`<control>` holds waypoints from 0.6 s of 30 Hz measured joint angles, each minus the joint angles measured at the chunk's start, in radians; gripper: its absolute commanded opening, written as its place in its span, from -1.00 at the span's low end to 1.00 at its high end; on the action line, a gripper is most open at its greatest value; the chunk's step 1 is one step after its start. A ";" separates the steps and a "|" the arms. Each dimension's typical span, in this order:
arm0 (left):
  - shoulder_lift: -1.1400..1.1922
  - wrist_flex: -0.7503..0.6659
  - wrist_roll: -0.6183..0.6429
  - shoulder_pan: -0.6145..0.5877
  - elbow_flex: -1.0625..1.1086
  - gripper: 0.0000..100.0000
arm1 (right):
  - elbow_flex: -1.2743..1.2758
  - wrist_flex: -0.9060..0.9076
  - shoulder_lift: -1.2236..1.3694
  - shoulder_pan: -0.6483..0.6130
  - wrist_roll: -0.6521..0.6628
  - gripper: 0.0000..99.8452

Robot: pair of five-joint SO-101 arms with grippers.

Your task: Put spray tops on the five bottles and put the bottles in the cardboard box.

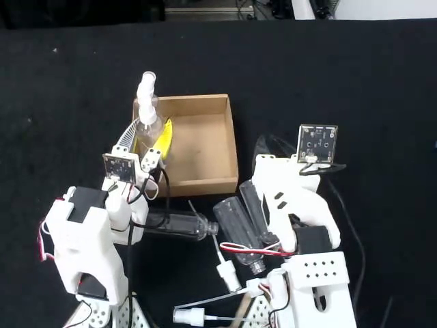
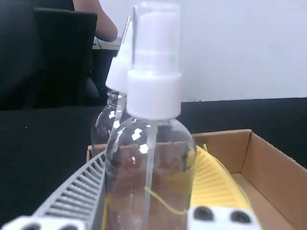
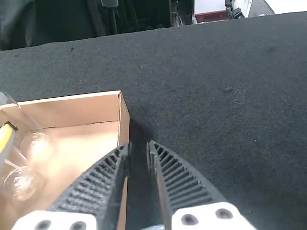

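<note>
On the black worktop point(image 1: 355, 82) three clear plastic bottles point(image 1: 181, 225) are laid uncapped beside three loose white spray tops point(image 1: 227, 272). At the left side of the brown cardboard box point(image 1: 205, 183) two capped bottles are seen upright, one point(image 2: 148, 163) pinched by the left end effector point(image 1: 150, 130). The right end effector point(image 3: 138, 143) is held closed, empty.

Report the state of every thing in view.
Clear plastic bottle with white spray top: capped, upright, in left gripper.
Second capped bottle: upright behind it.
Brown cardboard box: open-topped.
Three loose clear bottles: lying, uncapped.
Three loose white spray tops: lying, unattached.
Right gripper: closed, empty.
</note>
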 measured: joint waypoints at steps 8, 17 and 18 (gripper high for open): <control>-0.005 0.052 0.008 -0.003 -0.011 -0.46 | 0.000 0.000 0.000 0.000 0.000 -0.91; -0.005 0.057 0.008 -0.005 -0.014 -0.46 | 0.000 0.000 0.000 0.000 0.000 -0.91; -0.005 0.057 0.008 -0.005 -0.014 -0.46 | 0.000 0.000 0.000 0.000 0.000 -0.91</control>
